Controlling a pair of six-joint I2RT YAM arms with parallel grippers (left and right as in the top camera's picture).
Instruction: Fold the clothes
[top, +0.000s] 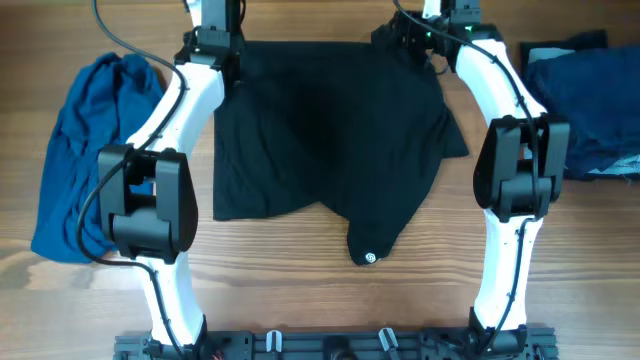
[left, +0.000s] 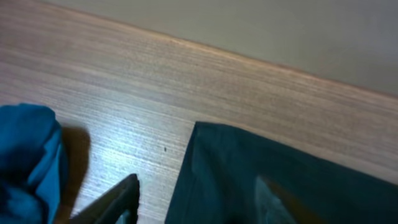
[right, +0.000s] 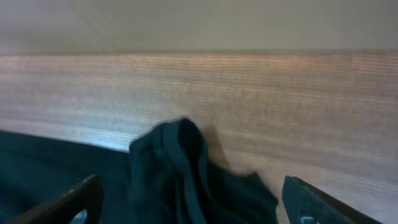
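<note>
T-shirt (top: 320, 130) is lying mid-table (top: 300, 300), looking only partly folded: the body is forming a rough square, but a loose tongue bearing the logo (top: 371, 258) is trailing off the near edge, and a corner is bunching up at the far right. More folds and smoothing appear to be waiting. Right gripper (right: 199, 202) is hovering over that bunch, jaws wide apart, holding nothing. Left gripper (top: 215, 50) is sitting at the far left corner, jaws partly open, holding nothing. A blue garment (top: 95, 150) and a navy pile (top: 580, 100) are flanking the shirt, neither touching it.
</note>
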